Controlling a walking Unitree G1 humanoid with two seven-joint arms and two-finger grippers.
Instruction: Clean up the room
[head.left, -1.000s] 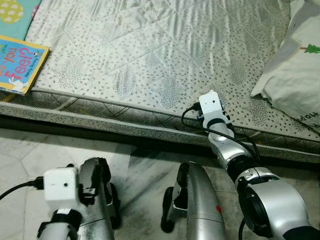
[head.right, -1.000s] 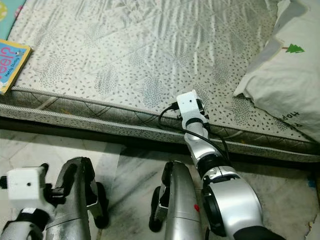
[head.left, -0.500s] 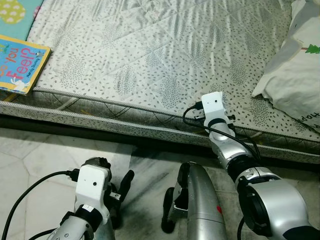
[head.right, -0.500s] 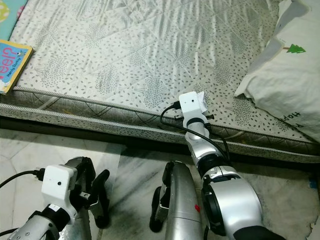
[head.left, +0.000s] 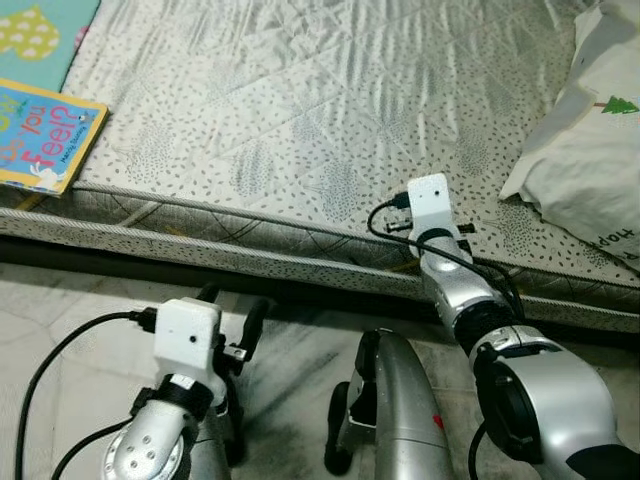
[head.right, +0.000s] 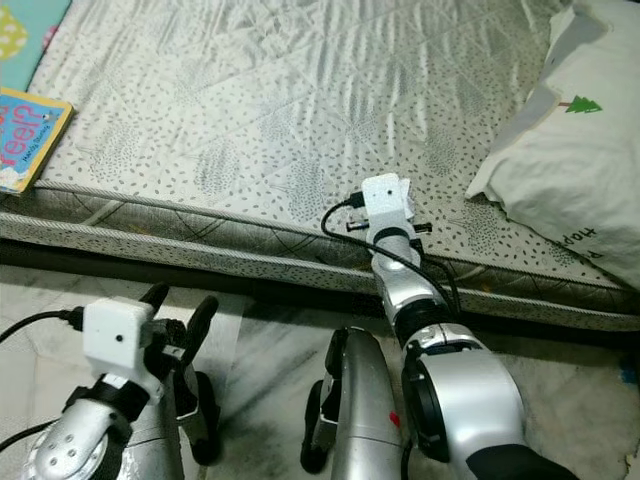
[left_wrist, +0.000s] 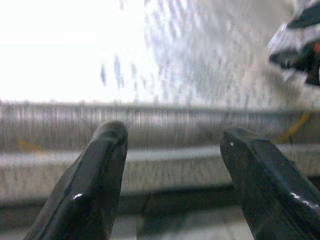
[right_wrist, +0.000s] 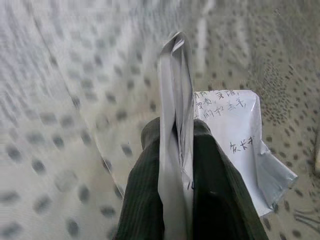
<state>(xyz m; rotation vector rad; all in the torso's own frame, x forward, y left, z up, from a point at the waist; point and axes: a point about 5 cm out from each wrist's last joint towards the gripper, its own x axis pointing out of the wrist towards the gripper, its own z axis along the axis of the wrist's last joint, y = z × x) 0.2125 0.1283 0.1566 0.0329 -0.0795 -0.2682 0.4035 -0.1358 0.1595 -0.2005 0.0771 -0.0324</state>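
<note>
Book: a flat, glossy children's board book (head.left: 40, 135) with a yellow border and blue cover lies at the far left on the mattress edge; the large letters read partly as "You Feel?".
Mat: a teal play mat (head.left: 45, 35) with a pale yellow dotted shape lies beyond the book, at the upper left corner.
Mattress: a low quilted mattress (head.left: 300, 110) of shiny grey-white fabric, printed with small dark leaf specks and stitched in diamonds, has a corded piping seam along its side; it rests on a low dark base.
Floor: pale marble-look tiles (head.left: 60, 310) with grey veining lie below the mattress side.
Left pincer: the left pincer (left_wrist: 172, 175) hangs high over the floor just before the mattress side, its two smooth black fingers (left_wrist: 100, 175) spread well apart with nothing between them.
Right pincer: the right pincer (right_wrist: 175, 165) reaches over the mattress surface near its front edge, closed tight on the paper.
Paper: a thin, creased white slip of paper (right_wrist: 227, 140), folded so that one edge stands up between the black fingers, carries handwritten characters too small to read; it is held just above the mattress.
Pillow: a soft white fabric pillow (head.left: 585, 160) with a small green tree print and partial dark lettering lies at the right on the mattress.
</note>
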